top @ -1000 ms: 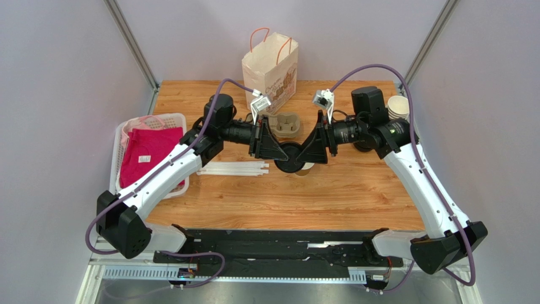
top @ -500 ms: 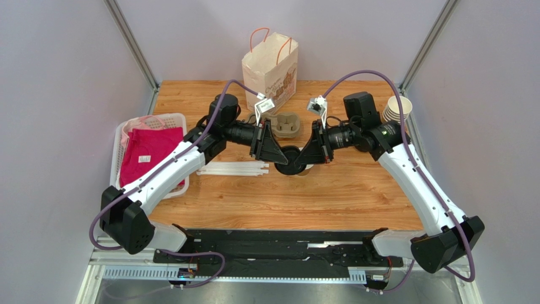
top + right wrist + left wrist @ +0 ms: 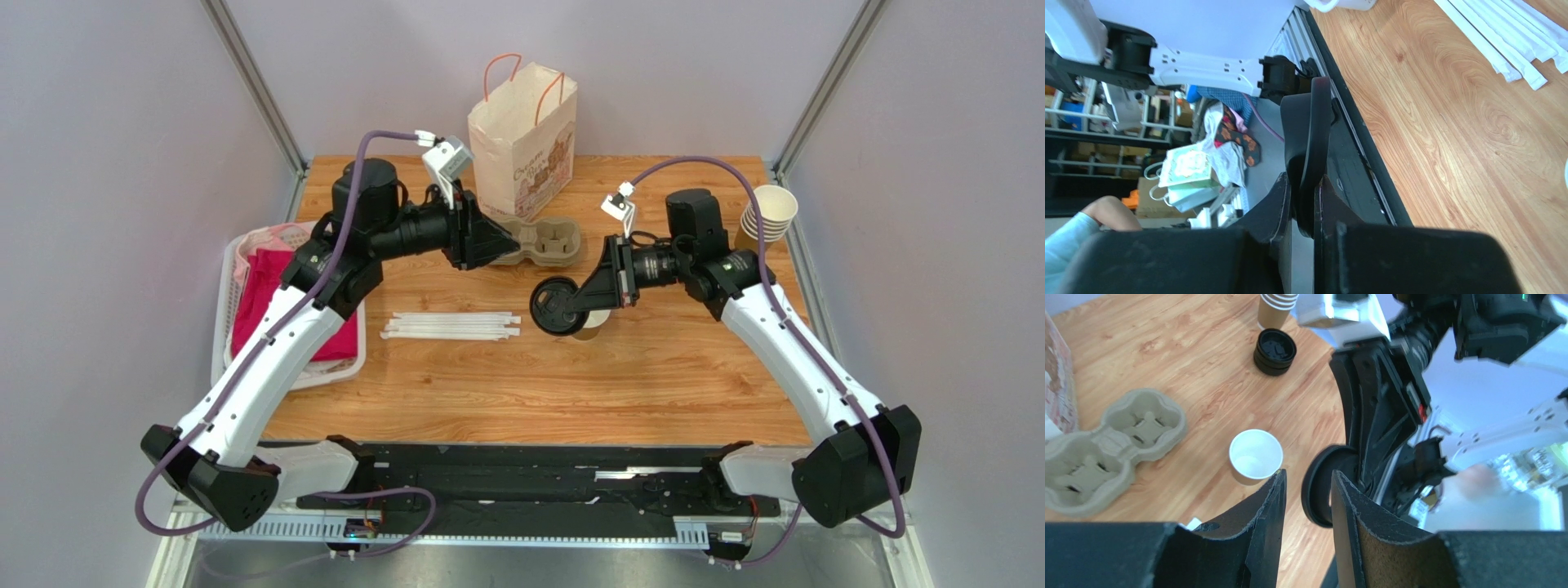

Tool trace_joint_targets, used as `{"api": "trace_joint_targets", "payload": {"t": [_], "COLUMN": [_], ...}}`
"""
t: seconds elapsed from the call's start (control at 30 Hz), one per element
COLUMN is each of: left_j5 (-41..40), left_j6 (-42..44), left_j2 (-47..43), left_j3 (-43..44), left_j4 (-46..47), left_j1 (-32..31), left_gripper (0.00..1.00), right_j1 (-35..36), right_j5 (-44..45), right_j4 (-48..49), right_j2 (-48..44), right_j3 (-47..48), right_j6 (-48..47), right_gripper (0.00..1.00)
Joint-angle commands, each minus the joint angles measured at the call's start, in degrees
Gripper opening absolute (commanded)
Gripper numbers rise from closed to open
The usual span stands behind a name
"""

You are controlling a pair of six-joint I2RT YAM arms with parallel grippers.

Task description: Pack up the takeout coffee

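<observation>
Right pincer [image 3: 1303, 184]: I am pinching the black lid [image 3: 1310, 128] edge-on, near the open cup [image 3: 1255, 456] standing on the surface [image 3: 687, 368]. Left pincer [image 3: 1308, 478]: gaping narrowly, empty. Risk: tilted lid knocking the cup over.

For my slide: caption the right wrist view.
Right gripper clamps a black lid edge-on above the table, straws beyond.

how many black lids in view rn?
2 at least: one lid held on edge in the right gripper; one lid stack on the table next to the stacked cups. The stack may hold several.
</observation>
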Motion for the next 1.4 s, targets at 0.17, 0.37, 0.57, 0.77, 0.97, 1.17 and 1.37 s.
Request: {"api": "trace_joint_targets", "payload": {"t": [0.17,0.37,0.57,0.77,0.97,1.17,1.37], "left_j5": [-11.74,-13.94,-14.82,-15.0,-16.4,-16.32,-16.76], "left_j6": [15.93,18.84,19.45,19.81,19.89,19.45,19.19], "left_j2": [0.95,3.93,5.25,6.75,7.54,8.42,8.68], "left_j3": [2.56,3.62,4.23,4.94,4.85,4.85,4.5], "left_j4": [-9.98,-12.35,-11.65,-11.48,-11.12,-11.12,-11.3], "left_j1": [-9.96,-11.89,-12.07,-12.69,-13.13,-13.74,-13.92], "left_gripper": [0.43,0.42,0.41,0.38,0.36,0.35,0.25], "right_j1": [-1.72,-1.72,-1.81,-1.72,-1.72,-1.72,-1.54], "right_j5": [-2.64,-3.34,-4.14,-4.14,-4.05,-3.61,-3.79], "right_j4": [11.7,13.72,14.08,15.05,15.57,16.36,18.03], "right_j2": [0.42,1.38,1.65,2.44,2.09,1.91,1.82], "right_j3": [-1.37,-2.25,-2.25,-2.25,-2.69,-2.68,-3.39], "right_j6": [13.22,15.16,15.68,16.21,16.56,17.18,18.14], "right_gripper": [0.0,0.0,0.0,0.0,0.0,0.0,0.0]}}
